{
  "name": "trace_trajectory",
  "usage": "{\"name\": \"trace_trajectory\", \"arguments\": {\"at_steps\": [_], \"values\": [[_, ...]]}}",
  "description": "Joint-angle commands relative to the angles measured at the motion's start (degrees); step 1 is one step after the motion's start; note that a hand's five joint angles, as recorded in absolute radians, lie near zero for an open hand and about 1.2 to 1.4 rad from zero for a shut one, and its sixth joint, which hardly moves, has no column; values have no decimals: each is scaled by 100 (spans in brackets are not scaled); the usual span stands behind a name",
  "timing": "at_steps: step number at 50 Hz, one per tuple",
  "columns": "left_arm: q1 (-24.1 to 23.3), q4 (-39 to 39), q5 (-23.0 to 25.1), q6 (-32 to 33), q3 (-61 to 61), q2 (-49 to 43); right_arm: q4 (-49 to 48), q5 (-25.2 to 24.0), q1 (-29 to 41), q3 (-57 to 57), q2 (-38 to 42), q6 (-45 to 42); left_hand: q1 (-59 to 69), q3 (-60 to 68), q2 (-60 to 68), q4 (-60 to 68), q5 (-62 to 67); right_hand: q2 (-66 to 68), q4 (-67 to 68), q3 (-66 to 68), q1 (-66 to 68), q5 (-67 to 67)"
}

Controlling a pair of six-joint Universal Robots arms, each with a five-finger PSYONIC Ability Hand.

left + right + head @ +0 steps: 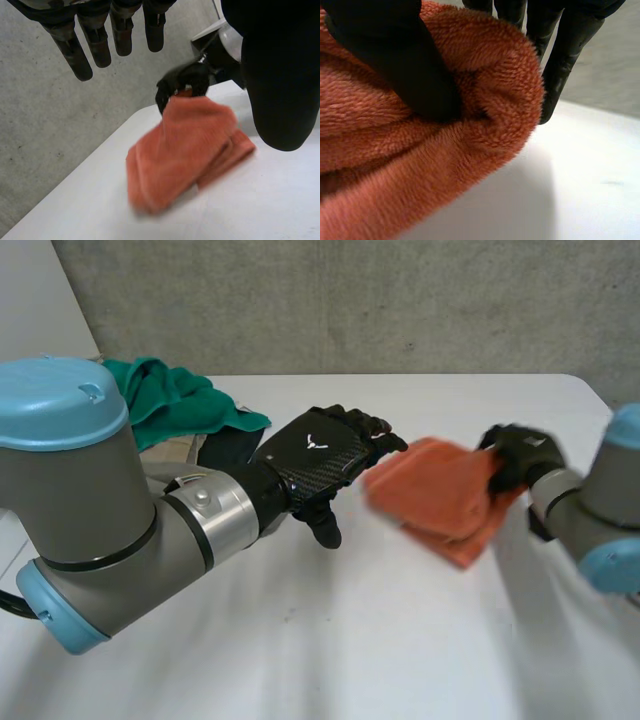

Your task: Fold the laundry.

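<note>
A folded orange towel (445, 495) lies on the white table (330, 640) right of centre. My right hand (520, 455) grips its right edge and lifts it a little. In the right wrist view the thumb (400, 65) presses into the towel (420, 150) against the fingers (565, 50) behind the fold. My left hand (315, 455) hovers just left of the towel, its fingers (82, 45) straight and holding nothing. From the left wrist, the towel (185, 150) lies beyond the fingertips with the right hand (182, 82) on its far end.
A green cloth (180, 405) is heaped at the back left of the table, with a dark cloth (228, 448) beside it. A grey wall (350, 300) runs behind the table's far edge.
</note>
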Motion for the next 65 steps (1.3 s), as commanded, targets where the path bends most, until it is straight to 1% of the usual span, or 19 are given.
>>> {"name": "trace_trajectory", "arguments": {"at_steps": [1,6,9,10,13,16,17,20,28,36,50,51,52,55,59,60,62,63,65], "values": [[12,9,0,0,-3,0,432,355,-882,-1640,1091,-923,-43,-67,-27,-33,-137,2647,1197,2826,4154,1416],[12,18,0,0,-3,-18,661,584,-1216,-2939,1979,-1072,-43,-67,-27,-33,-137,2647,1197,2826,4154,1416],[21,27,0,0,-3,-44,723,663,-1339,-3477,2243,-1090,-27,-51,-10,-17,-121,2647,1197,2826,4154,1416],[21,27,0,0,-3,-53,801,741,-1383,-3931,2462,-1090,-26,-51,-10,-16,-120,2647,1197,2826,4154,1416],[21,27,0,0,-3,-79,1038,908,-1471,-4766,2927,-1090,-10,-34,7,0,-104,2647,1197,2826,4154,1416],[21,27,0,0,-3,-105,1337,970,-1568,-5515,3324,-1099,-10,-34,7,0,-104,2647,1197,2826,4154,1416],[21,27,0,0,-3,-106,1503,971,-1603,-5979,3569,-1099,-10,-34,7,0,-104,2647,1197,2826,4154,1416],[21,27,0,0,-3,-132,1593,988,-1647,-6439,3852,-1116,-10,-34,7,0,-104,2647,1197,2826,4154,1416],[38,36,9,0,15,-176,1584,1032,-1735,-6502,3897,-1108,7,-17,24,17,-87,2647,1197,2826,4154,1416],[73,36,0,0,32,-211,1584,1330,-1876,-6485,3914,-1117,7,-17,24,17,-87,2647,1197,2826,4154,1416],[109,36,0,-9,23,-202,1804,1392,-1867,-6291,3941,-1029,7,-17,24,17,-87,2647,1197,2826,4154,1416],[109,36,0,-9,23,-202,1804,1392,-1876,-6265,3941,-1003,7,-17,24,17,-87,1437,-13,1616,2944,207],[109,36,0,-9,23,-202,1847,1401,-1876,-6204,3941,-941,7,-17,24,17,-87,-4353,-5803,-4174,-2846,-5584],[109,36,0,-9,23,-193,1909,1428,-1858,-6046,3853,-836,7,-17,24,17,-87,-4353,-5803,-4174,-2846,-5584],[117,36,0,-9,23,-185,1944,1445,-1937,-5510,3318,-747,-9,-34,7,1,-103,-4353,-5803,-4174,-2846,-5584],[109,27,0,-9,23,-185,1936,1402,-1990,-5143,2995,-756,-10,-34,7,0,-104,-4353,-5803,-4174,-2846,-5584],[100,27,0,-9,23,-176,1901,1366,-2078,-4702,2659,-765,-10,-34,7,0,-104,-4353,-5803,-4174,-2846,-5584],[100,27,0,-9,15,-167,1840,1357,-2165,-4196,2309,-791,-10,-34,7,0,-104,-4353,-5803,-4174,-2846,-5584],[100,27,0,-9,15,-141,1725,1235,-2271,-3709,1956,-835,-10,-34,7,0,-104,-4353,-5803,-4174,-2846,-5584]]}}
